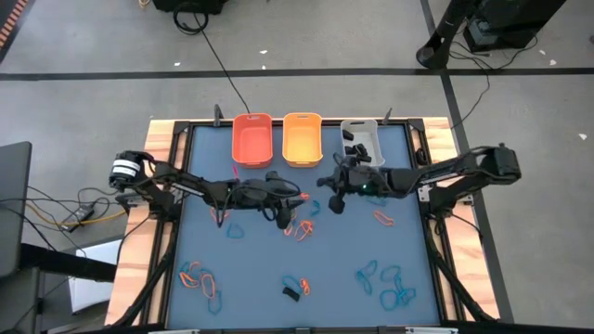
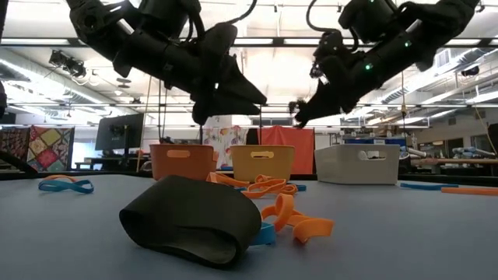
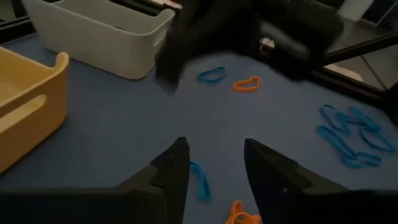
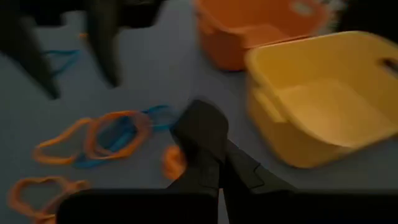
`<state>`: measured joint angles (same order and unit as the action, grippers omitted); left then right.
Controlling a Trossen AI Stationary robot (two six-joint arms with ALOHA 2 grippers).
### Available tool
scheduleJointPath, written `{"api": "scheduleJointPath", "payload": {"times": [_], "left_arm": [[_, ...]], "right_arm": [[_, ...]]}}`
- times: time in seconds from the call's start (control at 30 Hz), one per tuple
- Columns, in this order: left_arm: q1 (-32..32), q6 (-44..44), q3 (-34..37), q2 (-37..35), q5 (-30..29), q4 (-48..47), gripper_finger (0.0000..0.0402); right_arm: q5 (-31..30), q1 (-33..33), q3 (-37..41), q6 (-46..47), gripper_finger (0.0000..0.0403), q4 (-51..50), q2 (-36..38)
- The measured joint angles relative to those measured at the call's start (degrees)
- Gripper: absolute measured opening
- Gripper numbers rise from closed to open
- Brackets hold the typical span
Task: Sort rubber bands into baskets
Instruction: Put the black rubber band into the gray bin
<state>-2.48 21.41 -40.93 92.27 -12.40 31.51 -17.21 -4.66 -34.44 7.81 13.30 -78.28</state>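
Note:
Three baskets stand in a row at the table's far edge: orange (image 1: 251, 137), yellow-orange (image 1: 302, 137) and grey-white (image 1: 362, 139), the last with black bands inside. My left gripper (image 3: 214, 158) hovers open above the blue mat near the middle, over a blue rubber band (image 3: 200, 180) and an orange one (image 3: 239, 214). My right gripper (image 4: 214, 158) hangs just to its right, in front of the yellow-orange basket (image 4: 323, 106), shut on a black rubber band (image 4: 200, 127). Orange and blue bands (image 4: 106, 140) lie on the mat below it. My right gripper pinches the black rubber band between its two fingers at its near end (image 4: 208, 152). The fingers slant down from the table's right side. The band sticks out beyond the fingertips, lifted clear of the mat.
Loose bands lie scattered: a blue cluster (image 1: 390, 283) near right, orange and blue ones (image 1: 200, 278) near left, an orange one (image 1: 383, 218) at right, a black one (image 1: 290, 293) near the front. A raised black frame (image 1: 158, 232) borders the mat.

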Motion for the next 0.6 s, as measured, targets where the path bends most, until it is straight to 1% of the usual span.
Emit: {"api": "scheduleJointPath", "payload": {"times": [0.1, 0.2, 0.43, 0.5, 0.6], "left_arm": [[0.0, 0.0, 0.0, 0.0, -0.4, -0.3, 0.0158], [0.0, 0.0, 0.0, 0.0, -0.5, -0.5, 0.0158], [0.0, -0.1, 0.0, 0.0, -2.9, -2.4, 0.0158], [0.0, -0.2, 0.0, 0.0, -3.8, -2.7, 0.0158], [0.0, -0.3, 0.0, 0.0, -4.6, -3.0, 0.0158]], "right_arm": [[-3.0, -2.8, 0.0, -1.0, 0.0011, -4.8, 4.1], [-4.3, -6.5, 0.0, -1.8, 0.0011, -9.4, 7.6], [-4.2, -16.4, 0.0, -0.3, 0.0011, -19.1, 12.2], [-3.5, -19.0, 0.0, -0.3, 0.0011, -21.4, 12.4], [-0.9, -22.6, 0.0, -0.2, 0.0014, -23.0, 12.1]]}}
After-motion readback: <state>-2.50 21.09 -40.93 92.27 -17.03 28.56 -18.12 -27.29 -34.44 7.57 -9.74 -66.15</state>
